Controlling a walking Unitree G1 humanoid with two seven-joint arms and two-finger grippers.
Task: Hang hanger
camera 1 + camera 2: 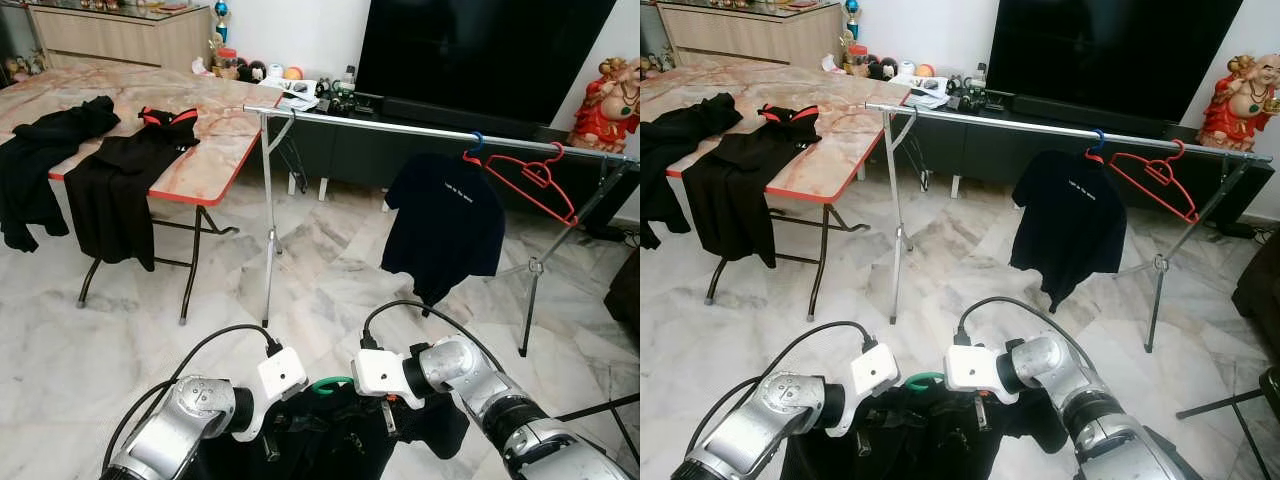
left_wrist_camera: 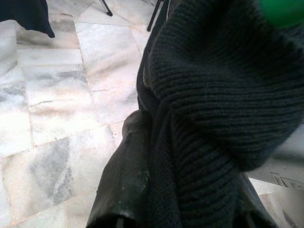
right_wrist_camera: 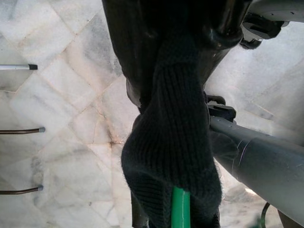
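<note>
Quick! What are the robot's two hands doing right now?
Left gripper: gripping the dark knitted garment on the green plastic hanger.
Right gripper: on the same garment, near the hanger; whether its fingers are closed cannot be told.

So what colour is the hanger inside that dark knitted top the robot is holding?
Green. The hanger shows best in the right wrist view, poking out of the black knitted garment.

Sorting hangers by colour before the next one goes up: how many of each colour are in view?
Blue hanger, on the rail under a dark T-shirt: 1
Red hanger, bare on the rail: 1
Green hanger, in the dark garment between the grippers: 1
Total: 3
</note>
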